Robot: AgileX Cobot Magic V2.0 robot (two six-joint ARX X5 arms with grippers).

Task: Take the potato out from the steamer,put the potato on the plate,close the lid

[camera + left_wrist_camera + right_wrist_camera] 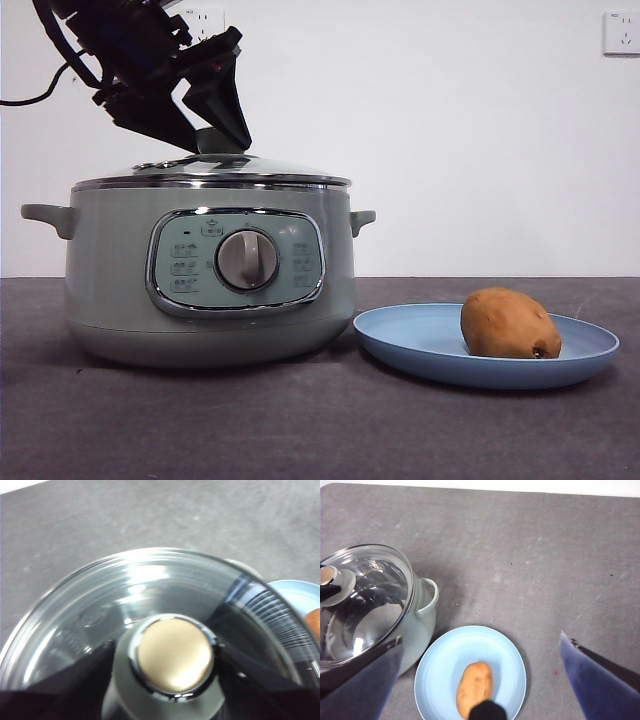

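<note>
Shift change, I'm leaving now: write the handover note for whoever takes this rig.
Left gripper: jaws on either side of the lid's knob; whether they grip it cannot be told.
Right gripper: jaws open, empty, above the plate.
Potato: lying on the light-blue plate beside the steamer.
Lid: seated on the steamer's rim.
Done: potato out and plated; lid looks closed.
Left: get the left gripper clear of the knob and pull both arms back.

My rig's bare test room, plain white wall (450,130) with power sockets (621,32), grey cloth-covered counter (300,420), staged kitchen props
</note>
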